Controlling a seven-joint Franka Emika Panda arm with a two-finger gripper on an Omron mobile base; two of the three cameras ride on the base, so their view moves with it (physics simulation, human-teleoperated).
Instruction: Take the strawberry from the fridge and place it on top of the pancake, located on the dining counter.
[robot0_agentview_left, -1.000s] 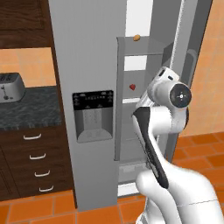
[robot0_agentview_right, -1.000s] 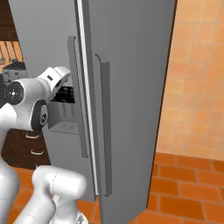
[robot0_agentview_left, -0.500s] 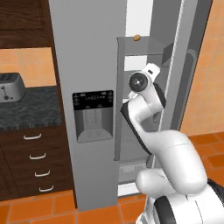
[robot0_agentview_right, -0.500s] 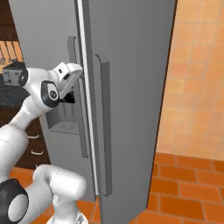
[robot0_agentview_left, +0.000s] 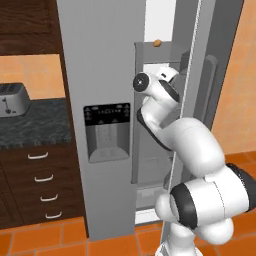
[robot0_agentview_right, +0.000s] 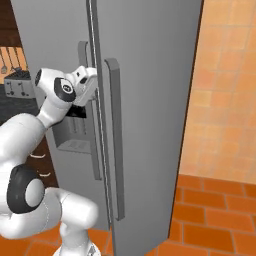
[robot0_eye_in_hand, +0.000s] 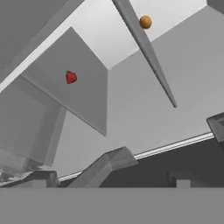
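Fridge (robot0_agentview_left: 107, 75) shelf, strawberry (robot0_eye_in_hand: 71, 77) inside

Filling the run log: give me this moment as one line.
phase: hand at fridge door, to push it wider open | strawberry: on shelf, ungrasped | claw: open, apart from berry | orange-brown item: higher shelf

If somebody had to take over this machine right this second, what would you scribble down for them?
Hand: at the fridge door's inner edge, about to push it wider open, holding nothing; open or shut cannot be told.
Strawberry: lying on a shelf inside, untouched, ahead of the hand in the hand view.
Small orange item: on a higher shelf; leave it alone.
Done: fridge door partly open.
Left: push the door wider, close in on the strawberry, grasp it, pull out, carry it to the pancake on the dining counter and set it on top.
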